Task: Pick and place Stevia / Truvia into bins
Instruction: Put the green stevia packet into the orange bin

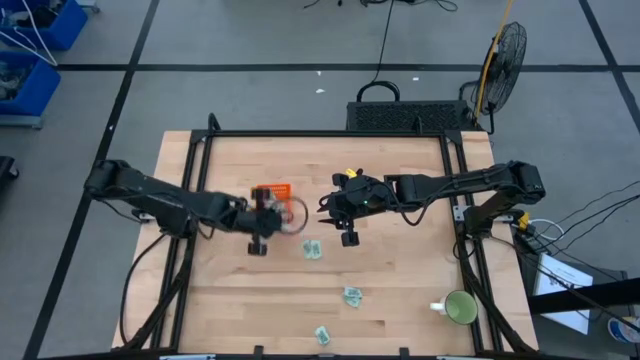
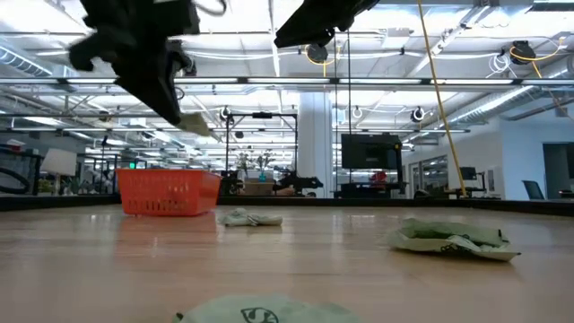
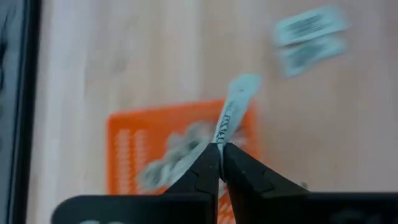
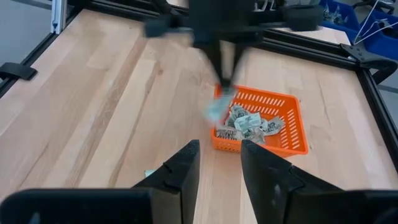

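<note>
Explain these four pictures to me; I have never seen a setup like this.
Two dark robot arms work at a wooden table. One picture looks straight down from above, one looks level across the tabletop, and two come from cameras on the arms' wrists.

The left gripper is shut on a small paper sachet and holds it above the orange bin, which already has several sachets inside. The right gripper is open and empty, near the middle of the table, facing the bin.

More sachets lie loose on the wood: one near the middle and two nearer the front edge. A green mug stands at the front right corner.
</note>
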`<control>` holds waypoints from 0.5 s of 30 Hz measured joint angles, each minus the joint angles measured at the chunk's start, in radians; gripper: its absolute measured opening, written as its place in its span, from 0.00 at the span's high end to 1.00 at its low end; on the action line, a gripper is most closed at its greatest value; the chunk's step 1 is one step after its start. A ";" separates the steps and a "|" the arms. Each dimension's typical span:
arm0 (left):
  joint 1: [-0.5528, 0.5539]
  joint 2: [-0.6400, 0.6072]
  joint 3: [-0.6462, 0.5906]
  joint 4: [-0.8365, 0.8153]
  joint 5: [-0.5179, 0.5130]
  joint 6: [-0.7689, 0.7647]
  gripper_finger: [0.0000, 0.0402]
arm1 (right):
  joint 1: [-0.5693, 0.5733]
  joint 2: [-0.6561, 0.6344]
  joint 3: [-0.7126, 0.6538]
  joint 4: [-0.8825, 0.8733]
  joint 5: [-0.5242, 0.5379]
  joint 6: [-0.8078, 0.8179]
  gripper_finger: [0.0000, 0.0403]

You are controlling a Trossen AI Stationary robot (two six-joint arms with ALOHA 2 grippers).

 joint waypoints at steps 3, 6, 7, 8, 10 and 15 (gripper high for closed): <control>0.078 0.001 0.000 -0.033 0.000 -0.042 0.90 | 0.000 0.000 0.000 0.000 0.000 0.000 0.73; 0.152 0.020 0.000 -0.043 0.000 -0.102 0.89 | 0.000 0.000 0.000 0.000 0.000 0.000 0.73; 0.173 0.030 0.000 -0.046 0.000 -0.115 0.89 | 0.000 0.000 0.000 0.000 0.000 0.000 0.73; 0.192 0.035 -0.001 -0.053 0.001 -0.123 0.89 | 0.000 0.000 0.000 0.000 0.000 0.000 0.73; 0.224 0.048 0.000 -0.052 0.000 -0.125 0.89 | 0.000 0.000 0.000 0.000 0.000 0.000 0.73; 0.277 0.093 0.000 -0.048 0.025 -0.120 0.89 | 0.000 0.000 0.000 -0.002 0.000 0.000 0.73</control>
